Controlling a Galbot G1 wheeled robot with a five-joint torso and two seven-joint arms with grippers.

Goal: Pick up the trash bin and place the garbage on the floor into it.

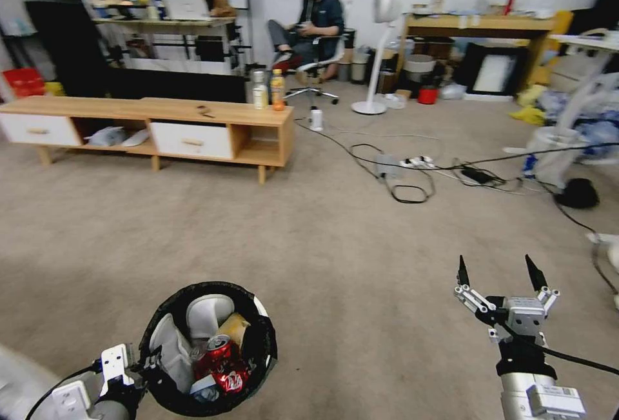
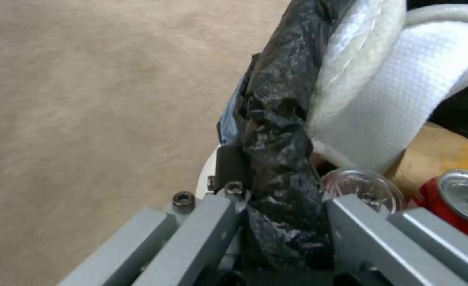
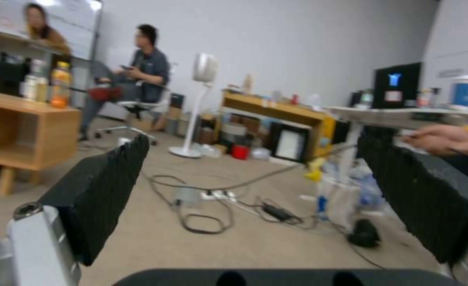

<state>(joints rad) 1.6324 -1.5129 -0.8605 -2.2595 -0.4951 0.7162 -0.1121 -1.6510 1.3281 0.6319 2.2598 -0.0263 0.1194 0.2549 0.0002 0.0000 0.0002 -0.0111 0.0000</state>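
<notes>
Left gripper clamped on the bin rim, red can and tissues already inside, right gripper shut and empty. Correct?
One error: the right gripper is open, not shut. The head view shows its fingers spread wide over bare floor, empty. The rest holds: the left gripper clamps the trash bin by its bag-lined rim, with the red can and tissues inside.

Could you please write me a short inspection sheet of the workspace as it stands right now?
Surface: beige carpet floor; no litter seen on the stretch ahead.
Job's things: trash bin, black-lined, held up at lower left; in it a red can, white tissue and brown paper.
Clutter: two drink bottles standing on the low wooden cabinet.
Grippers: left pincer clamped on the bin's bagged rim; right pincer open, empty, above the carpet.
Cables: power strip and black cords lying on the carpet ahead right.
Surroundings: standing fan, desks, seated people behind.
</notes>
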